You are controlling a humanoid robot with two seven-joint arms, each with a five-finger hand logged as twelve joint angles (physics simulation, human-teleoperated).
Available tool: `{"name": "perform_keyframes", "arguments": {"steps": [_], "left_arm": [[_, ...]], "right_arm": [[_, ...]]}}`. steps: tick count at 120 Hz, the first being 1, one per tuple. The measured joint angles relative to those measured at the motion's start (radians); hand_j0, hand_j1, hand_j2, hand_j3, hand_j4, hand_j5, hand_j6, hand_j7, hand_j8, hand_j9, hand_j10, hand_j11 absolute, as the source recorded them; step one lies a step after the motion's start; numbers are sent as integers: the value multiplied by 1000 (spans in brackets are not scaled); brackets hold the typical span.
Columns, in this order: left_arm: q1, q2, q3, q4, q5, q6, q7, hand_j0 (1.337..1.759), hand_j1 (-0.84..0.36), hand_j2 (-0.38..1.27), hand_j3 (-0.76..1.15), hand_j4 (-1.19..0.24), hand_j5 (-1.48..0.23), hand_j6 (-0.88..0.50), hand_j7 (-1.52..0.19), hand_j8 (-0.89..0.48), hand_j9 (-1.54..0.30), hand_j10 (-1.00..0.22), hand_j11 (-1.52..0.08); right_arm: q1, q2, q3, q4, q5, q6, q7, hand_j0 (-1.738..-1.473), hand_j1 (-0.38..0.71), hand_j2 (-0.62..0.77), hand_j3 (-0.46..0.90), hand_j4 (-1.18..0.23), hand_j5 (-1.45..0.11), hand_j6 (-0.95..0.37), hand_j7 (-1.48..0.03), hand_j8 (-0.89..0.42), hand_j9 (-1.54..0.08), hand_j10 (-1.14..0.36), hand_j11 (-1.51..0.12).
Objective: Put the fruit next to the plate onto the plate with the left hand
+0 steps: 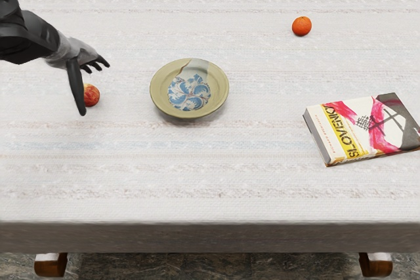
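The only legible writing is at the right of the frame, on the flat rectangular book with a white, yellow, red and grey cover (377,122). Black capitals along its yellow strip (342,137) read roughly "SLOVENKO". Finer print along the book's left edge is too small to read

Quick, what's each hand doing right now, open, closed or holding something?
Left hand: open, fingers spread beside the apple, holding nothing.
Right hand: not in view.
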Motion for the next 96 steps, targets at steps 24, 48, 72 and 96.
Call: {"name": "perform_keyframes", "arguments": {"steps": [24,48,72,96], "left_arm": [[40,0,-8,0,76,131,2,1658,325,4,0,-23,-27,-24,-27,-24,-27,-23,-27],[56,1,-9,-5,82,147,2,1658,339,2,0,-12,-12,-13,-12,-12,-11,-11,-11],[77,69,-7,-113,117,193,2,1658,328,4,0,-21,-24,-22,-23,-21,-23,-20,-23],[103,62,-11,-131,136,303,2,1658,324,5,0,-25,-28,-26,-28,-25,-28,-24,-28]], "right_arm": [[0,0,0,0,0,0,0,-1658,-322,-5,0,-22,-29,-22,-29,-22,-29,-22,-29],[0,0,0,0,0,0,0,-1658,-322,-5,0,-22,-29,-22,-29,-22,-29,-22,-29],[0,0,0,0,0,0,0,-1658,-322,-5,0,-22,-29,-22,-29,-22,-29,-22,-29],[0,0,0,0,0,0,0,-1658,-322,-5,0,-22,-29,-22,-29,-22,-29,-22,-29]]}}
